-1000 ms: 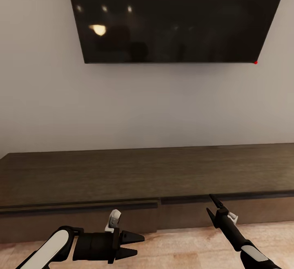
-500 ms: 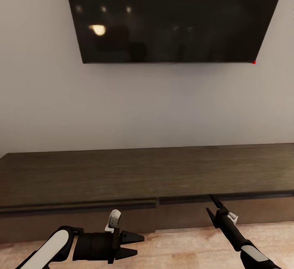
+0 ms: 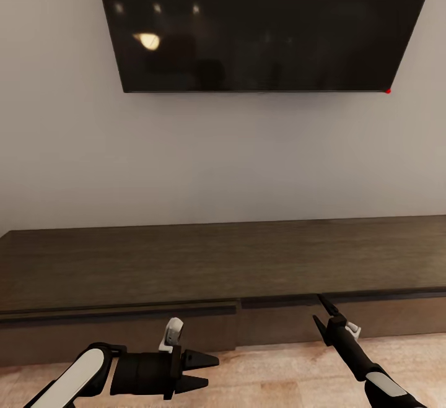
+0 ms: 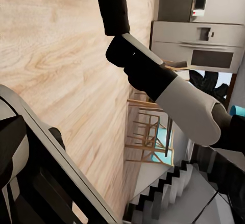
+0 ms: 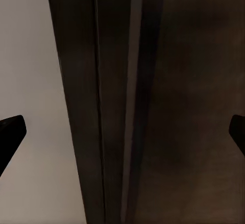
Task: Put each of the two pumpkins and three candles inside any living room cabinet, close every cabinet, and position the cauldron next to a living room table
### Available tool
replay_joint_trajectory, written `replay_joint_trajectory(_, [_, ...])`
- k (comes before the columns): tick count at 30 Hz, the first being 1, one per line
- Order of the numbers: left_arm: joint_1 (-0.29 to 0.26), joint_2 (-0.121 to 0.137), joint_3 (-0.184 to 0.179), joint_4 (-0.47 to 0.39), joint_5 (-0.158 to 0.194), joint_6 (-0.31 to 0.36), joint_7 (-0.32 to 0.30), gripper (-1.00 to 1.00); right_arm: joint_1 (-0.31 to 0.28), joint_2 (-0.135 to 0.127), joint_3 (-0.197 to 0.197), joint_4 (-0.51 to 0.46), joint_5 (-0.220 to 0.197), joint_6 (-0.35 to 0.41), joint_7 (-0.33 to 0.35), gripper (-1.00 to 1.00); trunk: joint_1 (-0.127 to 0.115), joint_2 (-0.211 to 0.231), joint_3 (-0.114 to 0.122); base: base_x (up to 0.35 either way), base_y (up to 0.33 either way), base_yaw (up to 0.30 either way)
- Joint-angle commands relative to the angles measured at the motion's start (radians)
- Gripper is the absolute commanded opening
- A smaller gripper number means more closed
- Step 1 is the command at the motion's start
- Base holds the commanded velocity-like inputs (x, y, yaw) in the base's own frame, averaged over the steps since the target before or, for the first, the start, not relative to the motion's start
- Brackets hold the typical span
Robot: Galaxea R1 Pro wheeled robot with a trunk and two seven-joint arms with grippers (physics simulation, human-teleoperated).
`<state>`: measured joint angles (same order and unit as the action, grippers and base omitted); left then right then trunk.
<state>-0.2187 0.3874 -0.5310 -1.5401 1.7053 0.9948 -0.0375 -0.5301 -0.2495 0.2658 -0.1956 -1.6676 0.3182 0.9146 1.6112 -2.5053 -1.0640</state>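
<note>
A long, low dark-brown cabinet runs along the wall in front of me, and its plain front panels look shut. My left gripper hovers low before the left panel, open and holding nothing. My right gripper is up close to the top edge of the right panel, also open and holding nothing. In the right wrist view the cabinet's edge lies between the widely spread fingertips. The pumpkins, candles, cauldron and grey table are out of view.
A large black TV hangs on the grey wall above the cabinet. Light wooden floor lies under both arms. The left wrist view looks across the floor past my right arm towards kitchen appliances and stairs.
The whole picture has shifted slightly, with TV and cabinet a little higher, so the camera moved. Both arms sit at the same places and both grippers stay open.
</note>
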Motion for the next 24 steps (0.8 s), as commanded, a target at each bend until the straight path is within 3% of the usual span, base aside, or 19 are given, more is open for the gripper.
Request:
replay_joint_trajectory(1, [-0.001,0.001,-0.001,0.000,-0.002,0.001,-0.004,1.00,-0.001,-0.001,0.006,0.001,-0.011,0.009,0.003,1.00,0.000,0.000,-0.001,0.000,0.000,0.000])
replay_joint_trajectory(24, [-0.001,0.001,0.001,0.000,-0.003,0.001,-0.004,1.00,-0.001,-0.001,0.006,0.001,-0.011,0.009,0.003,1.00,0.000,-0.001,-0.005,0.001,0.000,0.000])
